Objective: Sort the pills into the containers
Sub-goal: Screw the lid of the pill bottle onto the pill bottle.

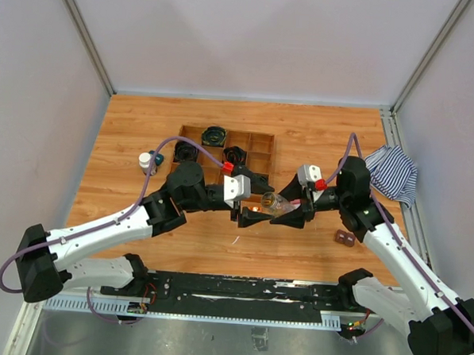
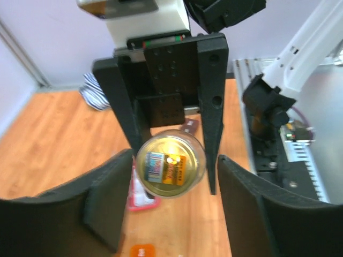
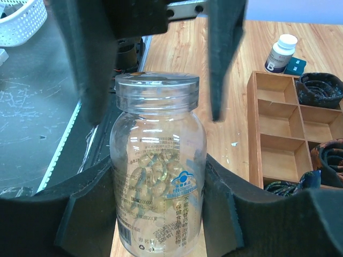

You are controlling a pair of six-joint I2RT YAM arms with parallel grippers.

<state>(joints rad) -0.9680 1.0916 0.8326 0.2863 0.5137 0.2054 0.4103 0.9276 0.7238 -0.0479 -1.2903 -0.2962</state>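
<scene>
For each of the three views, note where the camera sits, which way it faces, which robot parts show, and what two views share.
Top external: high behind the robot, looking down on the table; left arm and right arm show.
Left wrist: on the left arm, looking along the left gripper at the lid of the clear vial.
Right wrist: on the right arm, facing oppositely along the right gripper clamping that vial.
Shared: both wrist views show the vial and the other gripper.

The vial (image 3: 158,160) is clear, the bottle (image 3: 281,52) white-capped, the cloth (image 1: 392,174) blue-and-white striped, the box (image 2: 140,195) light brown.
</scene>
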